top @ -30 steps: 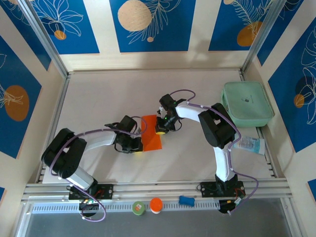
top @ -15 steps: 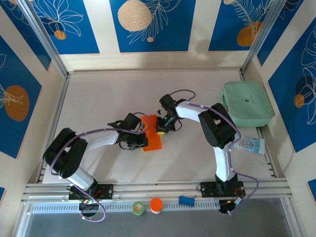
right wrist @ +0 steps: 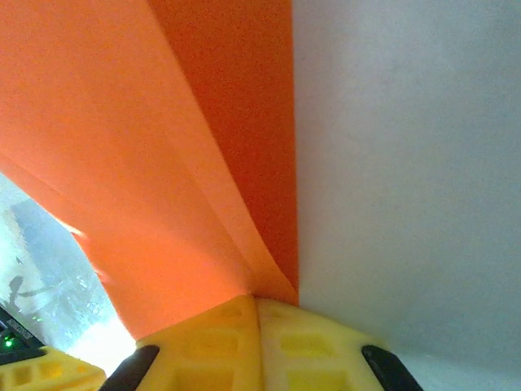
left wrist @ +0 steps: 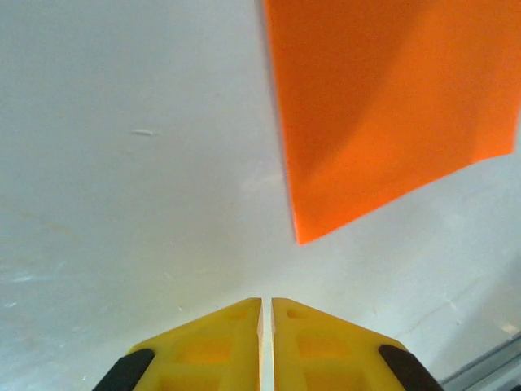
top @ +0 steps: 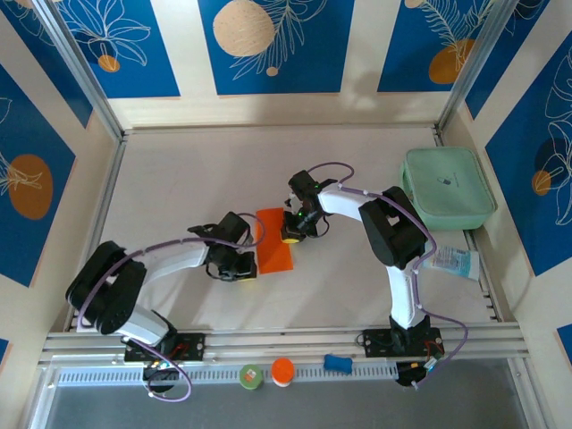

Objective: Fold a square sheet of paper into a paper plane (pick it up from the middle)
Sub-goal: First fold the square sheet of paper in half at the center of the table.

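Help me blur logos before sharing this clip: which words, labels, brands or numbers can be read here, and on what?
No text can be read in these pictures.
mint-green case: a small dark mark on its lid, too small to read.
tube beside the case: some printing, too small to read.
orange paper: plain, no print.
blue wall panels: leaf and circle patterns, no lettering.

no legible text anywhere, small dark mark on mint-green case (top: 451,198) unreadable
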### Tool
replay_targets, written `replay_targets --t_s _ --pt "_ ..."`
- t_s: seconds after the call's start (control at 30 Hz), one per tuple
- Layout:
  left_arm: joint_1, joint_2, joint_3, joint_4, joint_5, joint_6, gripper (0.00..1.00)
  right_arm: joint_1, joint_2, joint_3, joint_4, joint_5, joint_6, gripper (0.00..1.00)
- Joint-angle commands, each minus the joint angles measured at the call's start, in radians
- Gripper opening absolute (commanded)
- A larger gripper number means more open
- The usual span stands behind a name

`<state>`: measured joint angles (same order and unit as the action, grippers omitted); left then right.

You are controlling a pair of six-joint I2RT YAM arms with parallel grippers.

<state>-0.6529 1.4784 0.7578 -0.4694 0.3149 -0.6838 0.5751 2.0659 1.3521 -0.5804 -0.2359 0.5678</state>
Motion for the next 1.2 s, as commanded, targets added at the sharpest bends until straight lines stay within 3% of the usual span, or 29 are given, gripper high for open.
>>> replay_targets --t_s 0.0,0.33,0.63,1.17 --pt "0.021 -0.024 0.11 -0.024 -0.042 0.026 0.13 -0.017 0.134 -0.076 -0.062 0.257 0.005 0.07" --pt "0.093 0.205 0.229 0.194 -0.03 -0.033 0.12 -0.02 0.143 -0.068 -0.075 0.254 -0.001 0.07" --pt "0.118 0.291 0.22 0.359 0.068 -0.025 0.12 -0.022 0.148 -0.058 -0.085 0.252 -0.013 0.07" --pt "0.229 0.355 0.089 0.494 0.074 -0.021 0.12 -0.03 0.152 -0.079 -0.107 0.282 -0.034 0.07"
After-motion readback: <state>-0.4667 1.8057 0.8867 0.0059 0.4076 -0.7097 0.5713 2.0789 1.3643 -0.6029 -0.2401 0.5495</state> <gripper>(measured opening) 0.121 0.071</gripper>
